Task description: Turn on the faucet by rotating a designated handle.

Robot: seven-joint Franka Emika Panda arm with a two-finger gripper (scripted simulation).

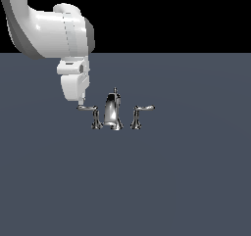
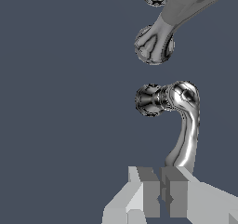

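Dark slate floor [image 1: 186, 181] under a black backdrop, nothing else around; exterior view first: pincer [image 1: 81, 103] hangs from the white arm [image 1: 54, 32], tips down, right at the free end of the handle [image 1: 90, 113]; that lever's arm runs away from the pincer toward its flared base, then the faucet [image 1: 113, 111] spout sits just past it, and the twin handle [image 1: 138, 113] is furthest off, beyond the spout; from here tip and lever end look touching, but I cannot tell contact from overlap.

Wrist view: handle [image 2: 186, 125] arm curves straight out from the pincer [image 2: 160, 195] to its hub; spout base and the other lever lie beyond; the two fingers [image 2: 148, 193] sit pressed together with only a thin seam between them, so pincer reads closed, nothing clamped; lever end lies just beside one finger, not between them.

Risks, my read: closed tips pushing on a slim shiny rounded lever can ride over or under it; contact is at the very end, so a slightly off arc slips clear with no rotation; pushing downward rather than sideways just jams against the pivot.
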